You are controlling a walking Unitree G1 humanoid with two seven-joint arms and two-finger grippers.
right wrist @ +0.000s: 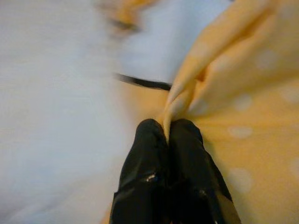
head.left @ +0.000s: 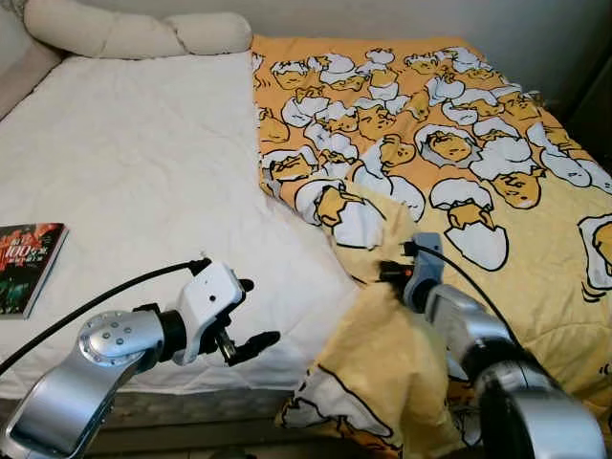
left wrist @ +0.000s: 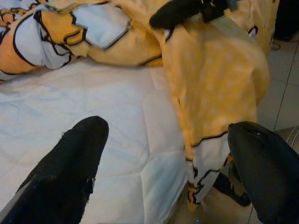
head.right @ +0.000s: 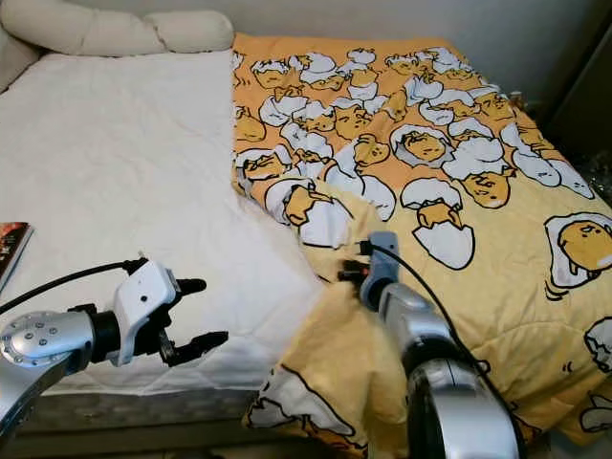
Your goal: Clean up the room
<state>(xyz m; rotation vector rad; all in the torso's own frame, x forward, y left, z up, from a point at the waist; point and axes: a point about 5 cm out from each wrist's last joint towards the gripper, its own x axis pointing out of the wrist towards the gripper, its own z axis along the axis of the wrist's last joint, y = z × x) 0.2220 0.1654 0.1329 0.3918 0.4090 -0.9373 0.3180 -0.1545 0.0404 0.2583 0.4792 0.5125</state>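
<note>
A yellow blanket (head.left: 449, 153) printed with egg-shell cartoons covers the right half of the bed, its near corner bunched and hanging over the bed's front edge (head.left: 382, 382). My right gripper (right wrist: 167, 135) is shut on a pinched fold of that blanket; in the left eye view the gripper (head.left: 387, 272) sits at the raised fold near the bed's front middle. My left gripper (head.left: 256, 316) hovers open over the white mattress (head.left: 134, 163) near the front edge, to the left of the hanging corner, with nothing between its fingers (left wrist: 70, 168).
A book (head.left: 27, 263) with a dark red cover lies on the mattress at the left edge. Cream pillows (head.left: 134, 33) rest along the head of the bed. Tiled floor (left wrist: 280, 74) shows beyond the hanging blanket corner.
</note>
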